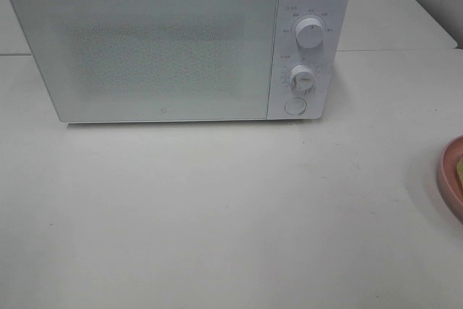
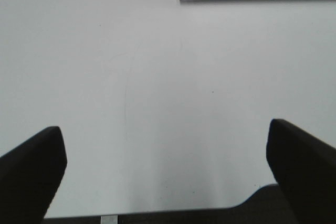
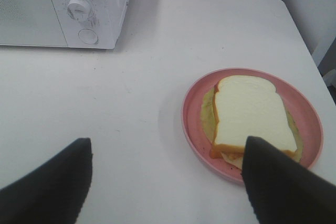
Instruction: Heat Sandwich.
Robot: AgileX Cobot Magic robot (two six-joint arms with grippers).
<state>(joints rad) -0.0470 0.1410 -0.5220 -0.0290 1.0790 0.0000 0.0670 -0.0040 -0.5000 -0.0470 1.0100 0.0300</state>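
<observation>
Right wrist view: the sandwich [image 3: 252, 111] lies on a pink plate [image 3: 191, 116] at lower right, partly behind one finger of the spread, empty right tool [image 3: 165, 182]. Bare bench [image 3: 131, 103] separates plate from closed microwave [image 3: 89, 3]. Left tool [image 2: 165, 171] spread, empty.

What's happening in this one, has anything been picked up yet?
Nothing is held yet. The microwave sits shut on the white table. The sandwich lies on a pink plate to its right. The right claw hangs open near the plate, and the left claw is open over bare table.
</observation>
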